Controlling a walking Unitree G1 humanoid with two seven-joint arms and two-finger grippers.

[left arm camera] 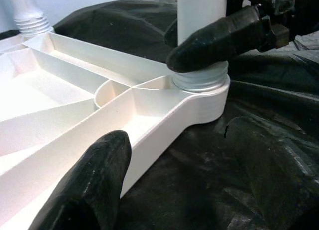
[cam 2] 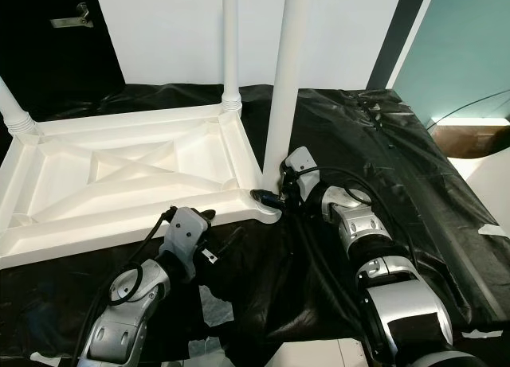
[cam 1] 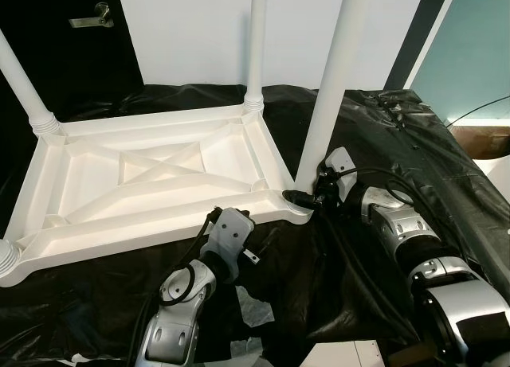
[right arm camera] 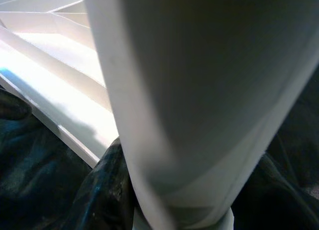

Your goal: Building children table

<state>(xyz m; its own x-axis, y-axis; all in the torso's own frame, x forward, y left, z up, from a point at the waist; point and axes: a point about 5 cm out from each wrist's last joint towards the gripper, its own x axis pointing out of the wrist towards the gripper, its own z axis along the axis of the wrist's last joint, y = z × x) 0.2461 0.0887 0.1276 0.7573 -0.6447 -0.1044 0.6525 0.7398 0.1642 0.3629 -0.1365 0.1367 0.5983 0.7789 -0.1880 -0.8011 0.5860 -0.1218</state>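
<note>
While head views hide it — right gripper [left arm camera: 199, 45] clamped on leg [left arm camera: 199, 10], left gripper [left arm camera: 169, 185] agape.

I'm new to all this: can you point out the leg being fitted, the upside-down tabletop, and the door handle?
leg being fitted [cam 1: 331, 96], left eye view, middle of its white shaft.
upside-down tabletop [cam 1: 151, 196], left eye view, a curved rib on its underside.
door handle [cam 1: 89, 20], left eye view, its grey lever.

The white plastic tabletop [cam 1: 151, 184] lies upside down on black sheeting, its ribbed underside with crossed braces facing up. White round legs stand in its corner sockets: the near-right leg [cam 1: 333, 88] upright, its threaded base seemingly not quite fully seated, and the far-right leg [cam 1: 256, 44].
</note>
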